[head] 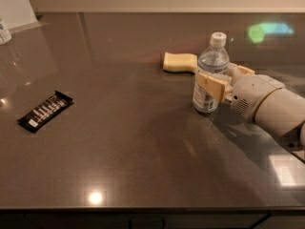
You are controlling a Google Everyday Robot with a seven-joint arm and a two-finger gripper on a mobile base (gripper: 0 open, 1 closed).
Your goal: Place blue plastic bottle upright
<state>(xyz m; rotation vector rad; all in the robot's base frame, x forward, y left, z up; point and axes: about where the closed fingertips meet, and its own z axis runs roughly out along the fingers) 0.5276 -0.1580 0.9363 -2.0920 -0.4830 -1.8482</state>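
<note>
On the dark table (133,147), a black snack bar (45,111) lies at the near left. Farther back on the right, the gripper (213,78) reaches in from the right edge, its fingers opening around the blue plastic bottle (205,99), which stands upright with its base on the table and its white cap up. Just beyond and left of the bottle lies a yellow sponge (180,62).
</note>
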